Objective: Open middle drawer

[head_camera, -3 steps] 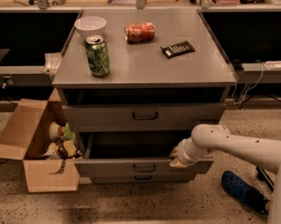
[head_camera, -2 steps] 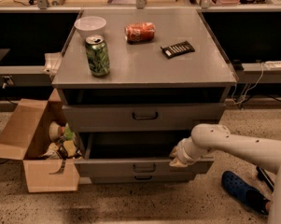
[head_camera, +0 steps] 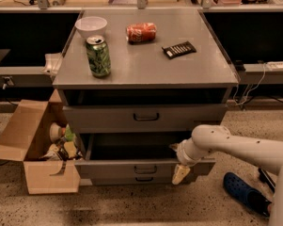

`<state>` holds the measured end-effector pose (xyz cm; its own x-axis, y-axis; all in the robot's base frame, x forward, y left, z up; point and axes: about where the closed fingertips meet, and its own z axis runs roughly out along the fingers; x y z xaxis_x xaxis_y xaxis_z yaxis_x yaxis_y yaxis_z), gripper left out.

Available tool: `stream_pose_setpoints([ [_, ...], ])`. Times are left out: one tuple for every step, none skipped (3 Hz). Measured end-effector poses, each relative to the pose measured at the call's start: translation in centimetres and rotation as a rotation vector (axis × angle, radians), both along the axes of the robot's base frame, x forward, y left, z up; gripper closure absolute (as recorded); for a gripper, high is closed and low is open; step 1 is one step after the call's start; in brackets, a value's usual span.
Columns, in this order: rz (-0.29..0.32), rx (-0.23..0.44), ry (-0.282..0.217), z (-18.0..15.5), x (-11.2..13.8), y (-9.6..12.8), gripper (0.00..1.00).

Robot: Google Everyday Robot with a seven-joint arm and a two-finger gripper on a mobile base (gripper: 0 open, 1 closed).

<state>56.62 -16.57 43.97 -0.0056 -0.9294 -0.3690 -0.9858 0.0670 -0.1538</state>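
Overlapping mid drawer (head_camera: 113, 169) R: end effector (head_camera: 180, 175)

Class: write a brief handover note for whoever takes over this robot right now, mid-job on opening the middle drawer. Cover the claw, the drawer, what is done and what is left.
Claw: at the right end of the middle drawer front, arm reaching in from the right; fully open.
Middle drawer: pulled out past the top drawer, dark inside showing.
Done: the drawer looks open.
Left: probably only backing the claw away, or pulling further if a fuller opening is wanted.
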Motion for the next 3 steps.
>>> stream_pose_setpoints([
  [0.000, 0.000, 0.000, 0.0, 0.0, 0.0, 0.00],
  [0.015, 0.019, 0.025, -0.8, -0.3, 0.2, 0.00],
  [0.072, -0.006, 0.074, -3.2, -2.0, 0.6, 0.03],
])
